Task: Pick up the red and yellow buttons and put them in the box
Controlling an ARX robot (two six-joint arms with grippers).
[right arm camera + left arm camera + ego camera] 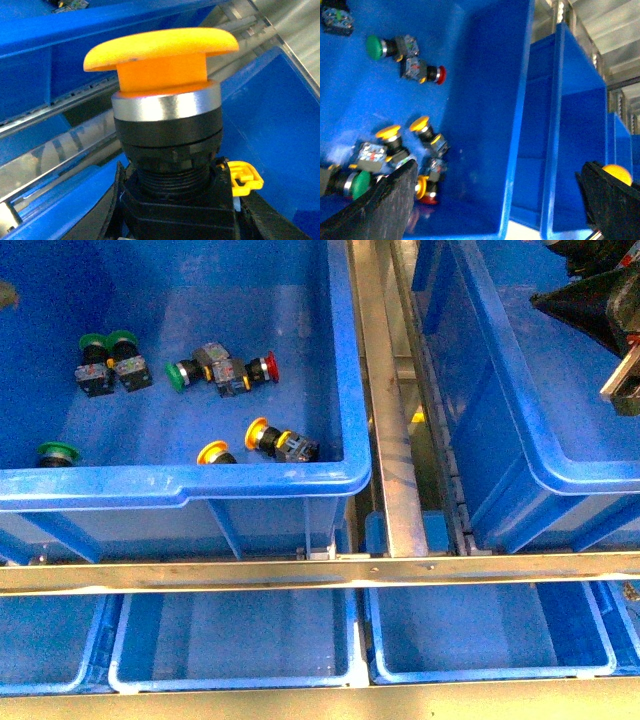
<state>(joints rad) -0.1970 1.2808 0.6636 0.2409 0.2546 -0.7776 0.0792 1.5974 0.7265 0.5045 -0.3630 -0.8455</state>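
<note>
Buttons [228,370] lie in the left crate [350,472]; rail [385,420] between — box [520,455] right.

A metal rack [395,480] carries blue crates [200,485] and trays [470,640].

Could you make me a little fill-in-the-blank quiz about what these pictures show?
1. The right gripper holds a button whose cap is ____.
2. In the front view, the left crate holds just one button with a ____ cap.
3. The left gripper is ____, holding nothing.

Missing words: yellow-orange; red; open
</note>
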